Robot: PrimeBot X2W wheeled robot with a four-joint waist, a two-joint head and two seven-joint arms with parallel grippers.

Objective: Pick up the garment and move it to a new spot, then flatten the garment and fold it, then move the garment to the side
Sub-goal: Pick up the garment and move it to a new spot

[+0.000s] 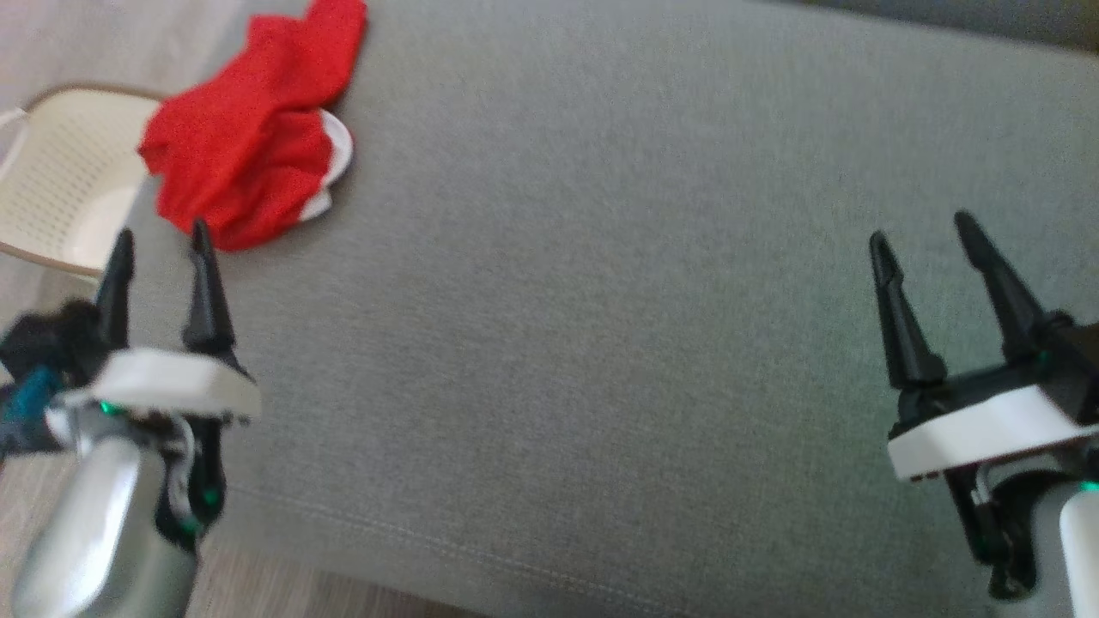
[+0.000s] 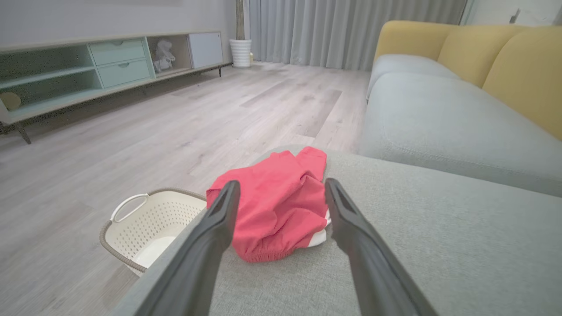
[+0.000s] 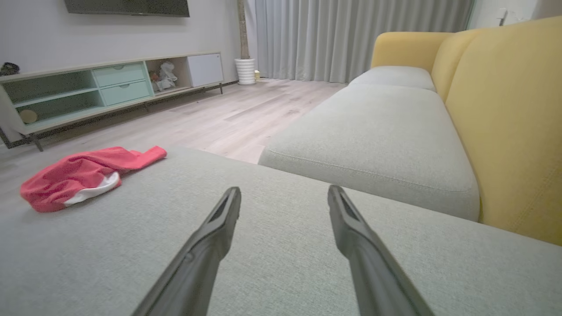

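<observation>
Red garment (image 1: 253, 129) w/ white trim, crumpled at left edge of grey sofa cushion (image 1: 601, 257), nr far corner, cream basket (image 1: 69, 172) on floor beside, L gripper (image 1: 163, 230) just short of garment, jaws open, R gripper (image 1: 920, 226) well apart, jaws open

The head camera looked steeply down from above on the grey cushion (image 1: 601, 300), with the left gripper (image 1: 163, 230) at eight o'clock and the right gripper (image 1: 919, 225) at four o'clock of its frame. The left wrist camera sat low, just over the cushion's edge, facing the red garment (image 2: 272, 206) close ahead at twelve o'clock. The right wrist camera, equally low, faced the same way, with the garment well off at nine o'clock. All three views shared cushion and garment. Head and left wrist views shared the basket (image 2: 153, 215). Both wrist views shared the sofa (image 3: 395, 123), cabinet (image 2: 88, 70) and curtains (image 3: 351, 35).
</observation>
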